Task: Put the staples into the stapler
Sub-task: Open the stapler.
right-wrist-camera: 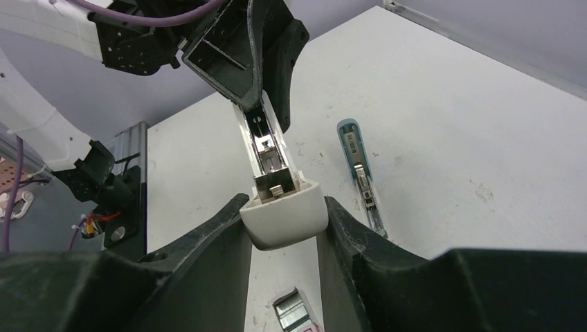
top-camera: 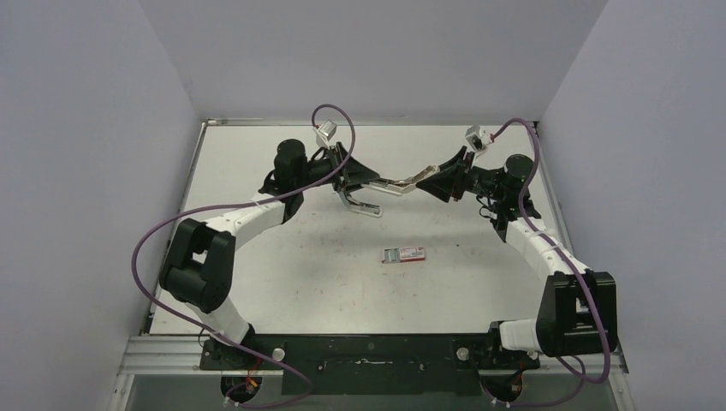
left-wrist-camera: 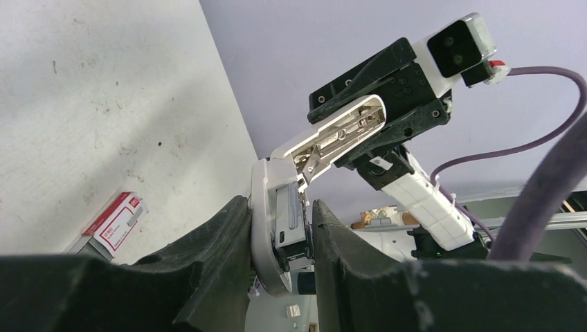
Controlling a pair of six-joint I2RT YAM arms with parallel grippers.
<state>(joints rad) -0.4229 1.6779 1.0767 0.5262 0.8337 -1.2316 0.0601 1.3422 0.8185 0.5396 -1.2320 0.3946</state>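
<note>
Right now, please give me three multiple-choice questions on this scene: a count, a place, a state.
1. How many pincers grip the white plastic-and-metal stapler? A none; B one; C two.
2. Where is the small red-and-white cardboard box of staples? A held in the air; B flat on the pale table; C inside the stapler.
3. The stapler is: A folded shut; B swung open; C lying on the table.
Answers: C, the left pincer and the right pincer each clamp one end; B, it lies apart from both arms; B, its metal channel is exposed.
</note>
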